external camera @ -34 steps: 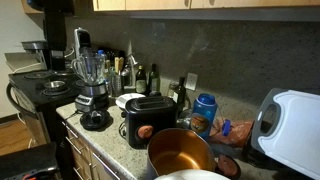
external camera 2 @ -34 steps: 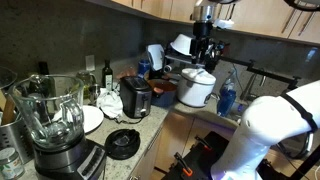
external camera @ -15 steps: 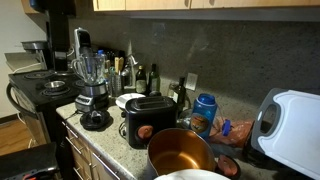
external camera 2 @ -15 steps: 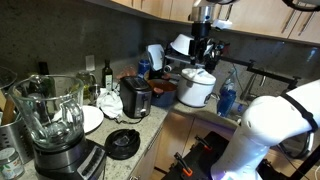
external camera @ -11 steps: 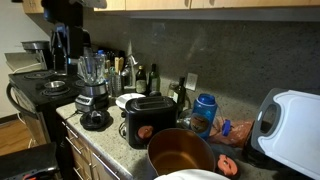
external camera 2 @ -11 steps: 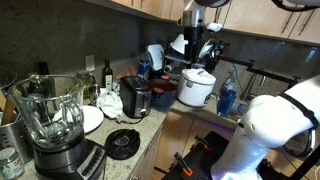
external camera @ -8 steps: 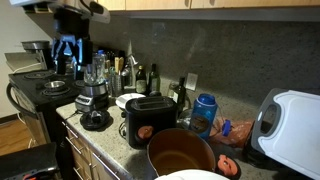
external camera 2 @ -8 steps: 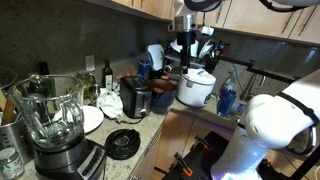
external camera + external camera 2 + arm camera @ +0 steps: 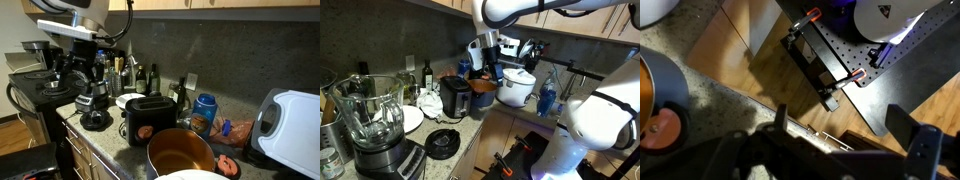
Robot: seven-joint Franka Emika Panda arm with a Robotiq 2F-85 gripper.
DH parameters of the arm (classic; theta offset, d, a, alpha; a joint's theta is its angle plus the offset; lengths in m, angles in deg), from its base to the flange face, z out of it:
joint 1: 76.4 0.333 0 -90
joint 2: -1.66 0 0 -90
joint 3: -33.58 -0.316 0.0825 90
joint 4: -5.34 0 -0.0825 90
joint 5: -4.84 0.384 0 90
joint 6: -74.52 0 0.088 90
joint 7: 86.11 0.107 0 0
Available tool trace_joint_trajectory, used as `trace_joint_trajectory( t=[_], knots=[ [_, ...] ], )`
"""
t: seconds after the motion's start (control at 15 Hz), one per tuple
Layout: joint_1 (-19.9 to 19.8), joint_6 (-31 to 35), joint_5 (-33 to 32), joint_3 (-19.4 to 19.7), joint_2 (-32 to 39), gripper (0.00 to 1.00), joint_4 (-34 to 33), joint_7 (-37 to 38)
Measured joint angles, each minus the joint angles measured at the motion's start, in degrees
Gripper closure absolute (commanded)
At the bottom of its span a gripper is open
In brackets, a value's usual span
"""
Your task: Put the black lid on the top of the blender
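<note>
While the tool (image 9: pixel 845 122) hung wide open holding nothing, the black lid (image 9: pixel 443 143) lay flat by the front edge of the counter (image 9: pixel 470 126), just beside the blender (image 9: pixel 368 120), whose clear jar stood uncovered. A copper pot (image 9: pixel 180 152) sat open too, nothing visible inside.

Black lid (image 9: pixel 443 143), speckled grey counter (image 9: pixel 477 129)
</note>
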Motion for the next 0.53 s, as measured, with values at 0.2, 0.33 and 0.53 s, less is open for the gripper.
trace_joint_trajectory(
  t=[0.2, 0.33, 0.53],
  knots=[
    [1.04, 3.75, -0.04, -1.46, 3.14, 0.00, 0.75, -6.33],
    [1.55, 7.41, 0.00, -2.92, 4.84, 0.00, 1.59, -9.46],
    [2.48, 12.67, 0.01, -5.32, 7.18, 0.00, 2.75, -12.63]
  ],
)
